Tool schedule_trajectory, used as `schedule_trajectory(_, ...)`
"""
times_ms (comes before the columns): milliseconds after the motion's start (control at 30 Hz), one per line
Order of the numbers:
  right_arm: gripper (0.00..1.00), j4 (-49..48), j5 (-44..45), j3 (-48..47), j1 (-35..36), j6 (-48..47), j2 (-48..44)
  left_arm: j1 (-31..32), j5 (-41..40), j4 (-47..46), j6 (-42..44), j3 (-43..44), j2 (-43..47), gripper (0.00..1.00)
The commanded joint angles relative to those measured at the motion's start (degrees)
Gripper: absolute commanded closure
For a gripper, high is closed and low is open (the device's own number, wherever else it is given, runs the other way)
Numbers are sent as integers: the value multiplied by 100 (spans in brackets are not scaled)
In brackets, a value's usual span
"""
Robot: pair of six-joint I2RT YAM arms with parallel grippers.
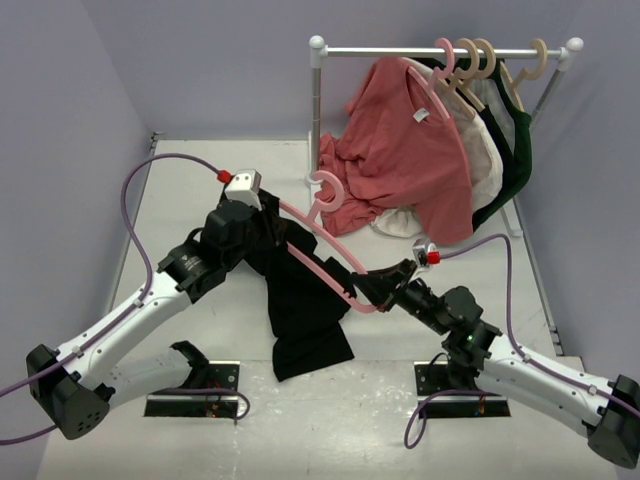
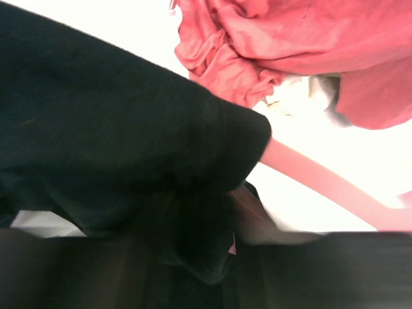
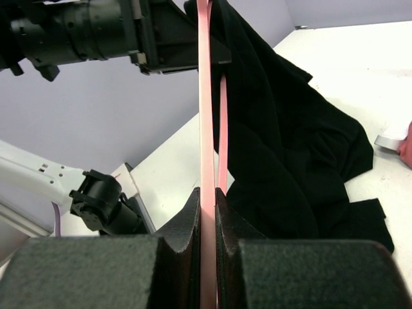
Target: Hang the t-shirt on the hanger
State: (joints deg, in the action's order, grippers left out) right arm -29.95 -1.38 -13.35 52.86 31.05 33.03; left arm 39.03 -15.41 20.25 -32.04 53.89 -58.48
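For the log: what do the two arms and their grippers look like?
The left arm and right arm have white link shells, black joints and black bases. A purple cable loops along each to the wrist, where a small white camera block sits beside a red cap. The right gripper has matte black, blocky fingers.

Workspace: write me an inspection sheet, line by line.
Surface: white table.
Job's things: black t-shirt draped over pink hanger, hem on the table.
Clutter: rack at the back with red shirt, other garments, beige hangers.
Grippers: right gripper shut on hanger; left gripper buried in the t-shirt, jaws hidden.
Cables: purple cable looping from each wrist.
Surroundings: lilac walls; nothing else seen.
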Motion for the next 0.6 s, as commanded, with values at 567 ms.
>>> schedule_trajectory(567, 100, 2454, -1312, -1681, 5, -1367, 418, -44, -270, 2544, 943, 2026, 270, 100)
